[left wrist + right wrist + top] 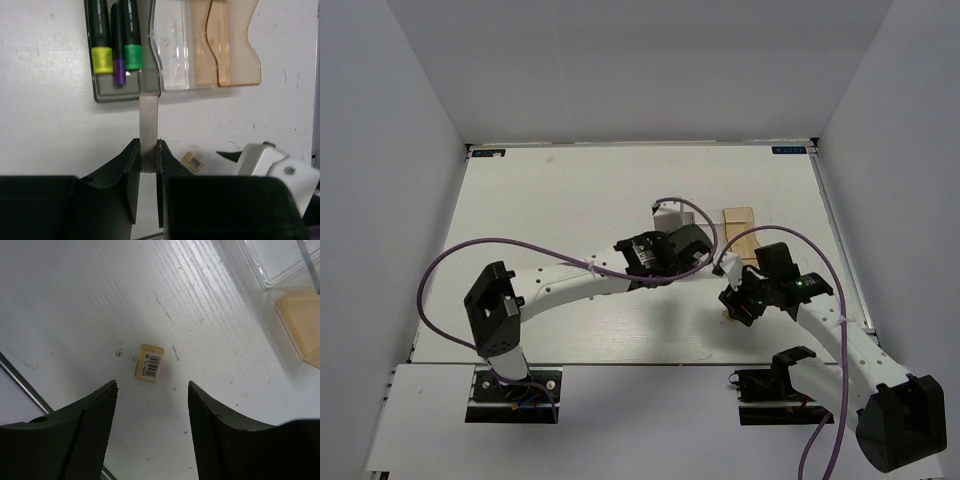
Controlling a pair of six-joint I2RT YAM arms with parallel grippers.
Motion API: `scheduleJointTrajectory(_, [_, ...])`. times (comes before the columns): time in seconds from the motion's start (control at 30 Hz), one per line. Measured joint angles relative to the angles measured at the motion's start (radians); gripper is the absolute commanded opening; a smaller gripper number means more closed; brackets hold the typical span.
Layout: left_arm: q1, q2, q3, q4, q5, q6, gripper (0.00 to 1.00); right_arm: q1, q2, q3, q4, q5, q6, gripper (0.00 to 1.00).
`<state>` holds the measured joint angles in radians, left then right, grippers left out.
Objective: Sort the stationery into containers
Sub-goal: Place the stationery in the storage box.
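Note:
My left gripper (pixel 148 145) is shut on a thin grey block (pixel 148 120), which reaches up to the wall between the dark smoky box (pixel 105 92) and the clear box (pixel 172 55). Yellow (pixel 102 60), purple (pixel 119 72) and green (pixel 133 56) highlighters lie in the dark box. The tan-orange box (pixel 235 50) is on the right of the row and also shows in the top view (pixel 738 228). My right gripper (pixel 152 390) is open just above the table, with the tan cube (pixel 149 362) with a barcode label lying just ahead of its fingertips. The scissors are out of view.
In the top view both grippers (pixel 705 245) (pixel 732 300) sit close together at the table's right middle. The right gripper's white body (pixel 270 162) is near the left gripper. A metal edge rail (pixel 20 380) runs to the right gripper's left. White walls enclose the table.

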<state>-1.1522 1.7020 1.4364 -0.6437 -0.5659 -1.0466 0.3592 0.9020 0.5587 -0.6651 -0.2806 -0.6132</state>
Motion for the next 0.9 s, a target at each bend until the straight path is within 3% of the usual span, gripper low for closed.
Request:
scheduleJointTrajectory(0.27, [0.077, 0.09, 0.125, 0.016, 0.039, 0.135, 0.0, 0.0, 0.082, -0.037, 0.016, -0.041, -0.001, 0.62])
scheduleJointTrajectory(0.63, [0.099, 0.086, 0.14, 0.016, 0.049, 0.21, 0.0, 0.001, 0.154, -0.093, 0.117, -0.039, -0.016, 0.57])
scheduleJointTrajectory(0.9, [0.129, 0.157, 0.27, 0.043, 0.112, 0.259, 0.0, 0.0, 0.119, -0.117, 0.144, -0.012, -0.018, 0.62])
